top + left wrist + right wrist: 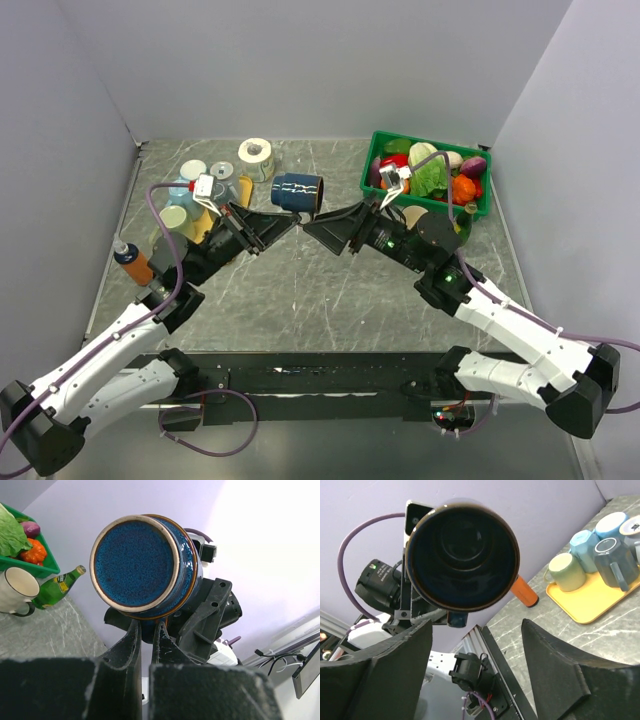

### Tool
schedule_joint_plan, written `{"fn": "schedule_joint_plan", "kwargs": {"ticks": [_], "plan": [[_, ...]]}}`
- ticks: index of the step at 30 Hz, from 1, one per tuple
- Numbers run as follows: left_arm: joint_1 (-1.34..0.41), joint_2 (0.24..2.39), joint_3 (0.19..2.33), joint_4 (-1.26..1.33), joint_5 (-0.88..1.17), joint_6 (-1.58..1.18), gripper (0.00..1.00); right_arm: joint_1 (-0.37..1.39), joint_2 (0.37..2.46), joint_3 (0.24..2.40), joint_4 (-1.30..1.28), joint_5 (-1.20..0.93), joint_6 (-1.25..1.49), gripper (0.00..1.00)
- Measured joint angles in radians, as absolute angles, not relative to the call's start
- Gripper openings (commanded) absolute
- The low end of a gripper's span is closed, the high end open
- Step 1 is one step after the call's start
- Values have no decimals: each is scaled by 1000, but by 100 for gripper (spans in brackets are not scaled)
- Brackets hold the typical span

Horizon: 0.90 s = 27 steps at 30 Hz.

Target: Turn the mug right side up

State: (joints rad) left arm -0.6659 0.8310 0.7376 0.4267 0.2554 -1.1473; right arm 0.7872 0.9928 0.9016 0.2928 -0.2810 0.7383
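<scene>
Mug [298, 192] is off the table [300, 300], held in the air on its side near the back middle, between the yellow tray [590, 605] and the green crate [372, 160]. Its mouth points toward the right arm and its base toward the left arm.

Look: deep blue speckled glaze, with a brown line along the edges. The foot has a pale bare ring around a blue speckled disc. The inside is dark and the rim thin. A short piece of handle [457, 619] sticks out on the underside.

Left gripper [147, 630] is clamped from below with its fingers nearly together, gripping the mug at the handle side. The exact contact is hidden behind the mug body.

Right gripper [476, 627] has its jaws spread wide. It faces the mug mouth and is not touching the mug.

Also seen: pastel mugs on the tray, a white mug [15, 590], a green bottle [57, 587], toy veg in the crate, and a tape roll [256, 153].
</scene>
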Motion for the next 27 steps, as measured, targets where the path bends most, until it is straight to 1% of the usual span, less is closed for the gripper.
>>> {"fn": "schedule_joint_plan", "kwargs": {"ticks": [4,5,9,10,12,15,19,27], "plan": [[-670,832,723,441,254,-1151,1,788,1006,917,300,-277,738,70],[-670,834,722,442,254,-1155,1,788,1012,923,302,-277,738,67],[-676,843,717,452,254,-1168,1,788,1026,932,315,-273,741,61],[-677,844,716,451,254,-1168,1,788,1027,932,315,-271,742,57],[-680,846,716,451,249,-1168,1,788,1030,932,316,-261,743,56],[-680,846,716,451,237,-1168,1,788,1032,932,316,-252,742,50],[-680,846,716,451,222,-1168,1,788,1040,931,321,-244,749,39],[-680,848,713,445,201,-1164,1,796,1046,931,321,-204,789,38]]}}
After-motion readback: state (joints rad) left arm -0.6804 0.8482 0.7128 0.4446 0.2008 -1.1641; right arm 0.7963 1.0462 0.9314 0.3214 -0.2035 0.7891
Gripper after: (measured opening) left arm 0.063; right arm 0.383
